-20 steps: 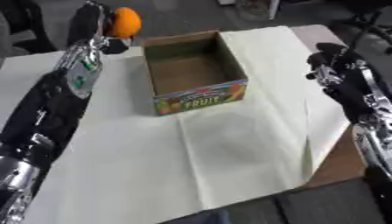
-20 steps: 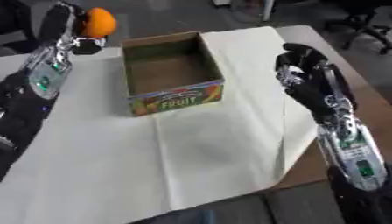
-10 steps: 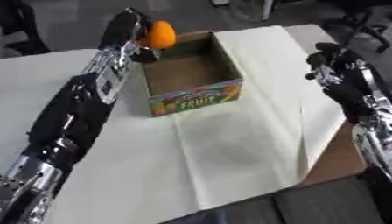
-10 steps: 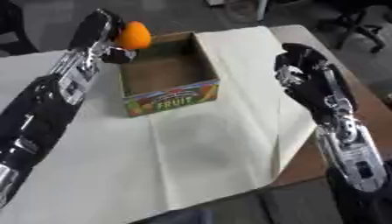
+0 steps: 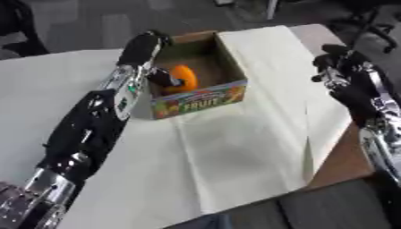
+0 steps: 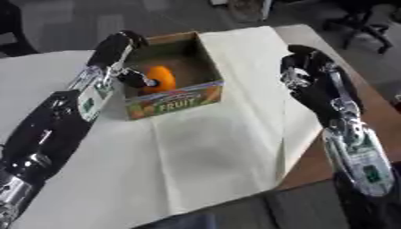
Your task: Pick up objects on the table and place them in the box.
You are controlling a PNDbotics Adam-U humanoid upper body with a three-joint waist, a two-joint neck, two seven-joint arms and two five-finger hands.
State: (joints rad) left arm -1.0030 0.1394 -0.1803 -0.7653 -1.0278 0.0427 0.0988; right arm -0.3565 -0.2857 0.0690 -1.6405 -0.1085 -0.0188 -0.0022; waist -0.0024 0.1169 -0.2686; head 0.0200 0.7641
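An orange fruit (image 5: 182, 78) sits low inside the open cardboard box (image 5: 202, 99), which has a colourful "FRUIT" label on its front. My left hand (image 5: 160, 78) reaches over the box's left wall, its dark fingers opened to let go of the orange. My left arm runs from the lower left up to the box. My right hand (image 6: 301, 74) hovers over the right side of the table, away from the box, with its fingers curled and nothing in them.
A pale cloth (image 5: 235, 152) covers the table, creased near the middle and right. The bare wooden table corner (image 5: 344, 156) shows at the right edge. Office chairs (image 6: 364, 22) stand on the floor beyond the far right corner.
My left hand has carried the orange from above the box's far left corner down into the box. The view has barely changed. My right hand holds about the same place.
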